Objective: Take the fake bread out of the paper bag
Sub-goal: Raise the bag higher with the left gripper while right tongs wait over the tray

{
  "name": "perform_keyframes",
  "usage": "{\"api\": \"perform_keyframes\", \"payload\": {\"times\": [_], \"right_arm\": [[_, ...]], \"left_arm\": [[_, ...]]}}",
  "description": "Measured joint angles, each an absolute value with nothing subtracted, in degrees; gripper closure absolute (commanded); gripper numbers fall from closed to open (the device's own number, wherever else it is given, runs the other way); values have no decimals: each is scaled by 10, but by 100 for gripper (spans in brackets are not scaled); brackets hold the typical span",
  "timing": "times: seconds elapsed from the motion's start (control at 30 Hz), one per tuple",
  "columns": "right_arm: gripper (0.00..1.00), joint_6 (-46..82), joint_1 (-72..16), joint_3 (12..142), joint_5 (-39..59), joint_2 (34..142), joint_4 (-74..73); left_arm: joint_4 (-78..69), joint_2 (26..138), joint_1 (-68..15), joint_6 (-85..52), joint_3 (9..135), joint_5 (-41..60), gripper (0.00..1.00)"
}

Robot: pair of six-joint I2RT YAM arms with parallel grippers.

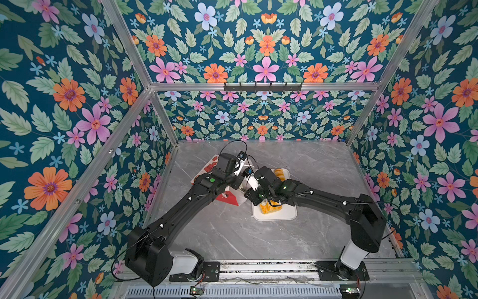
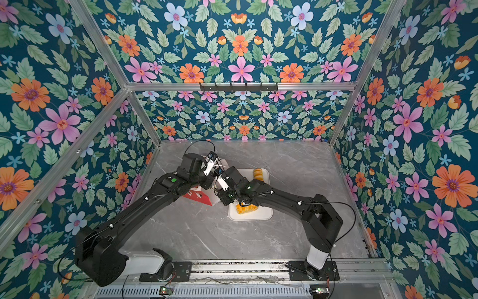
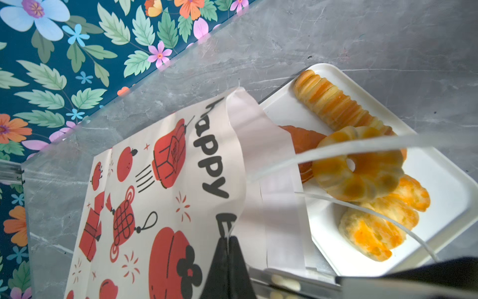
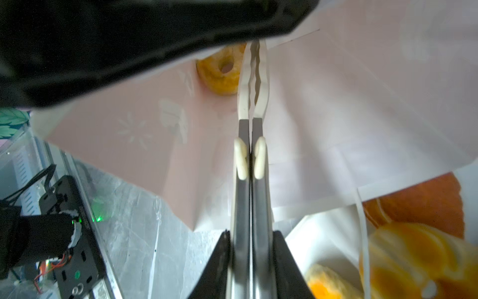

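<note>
The paper bag (image 3: pixel 165 196) lies on its side with its white inside (image 4: pixel 336 116) facing the right wrist view. My left gripper (image 3: pixel 227 239) is shut on its rim, beside a white handle (image 3: pixel 336 150). My right gripper (image 4: pixel 252 233) is shut on metal tongs (image 4: pixel 252 196). Their white tips (image 4: pixel 254 77) reach into the bag, closed together beside a ring of fake bread (image 4: pixel 222 70). On the white tray (image 3: pixel 439 186) lie a ridged long roll (image 3: pixel 336 103), a ring (image 3: pixel 359 165), a striped roll (image 3: pixel 382 220) and a brown bun (image 3: pixel 302 139), which is half hidden by the bag.
In both top views the two arms meet over the bag (image 1: pixel 227 198) (image 2: pixel 198 196) and the tray (image 1: pixel 284 214) (image 2: pixel 261 214) on the grey marble table (image 1: pixel 232 233). Flowered walls and an aluminium frame close in the sides.
</note>
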State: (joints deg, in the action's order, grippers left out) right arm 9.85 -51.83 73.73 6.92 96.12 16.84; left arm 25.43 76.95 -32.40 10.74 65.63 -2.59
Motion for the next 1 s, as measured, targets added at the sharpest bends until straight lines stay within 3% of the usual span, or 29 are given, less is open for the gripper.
{"api": "perform_keyframes", "payload": {"times": [0.43,0.7,1.0], "right_arm": [[95,131,-469,598,17,771,188],[94,181,-426,561,14,756,175],[94,191,-424,566,83,783,147]], "left_arm": [[307,808,-323,156,721,-69,100],[368,869,-335,205,798,-107,100],[416,925,-347,239,864,-121,100]]}}
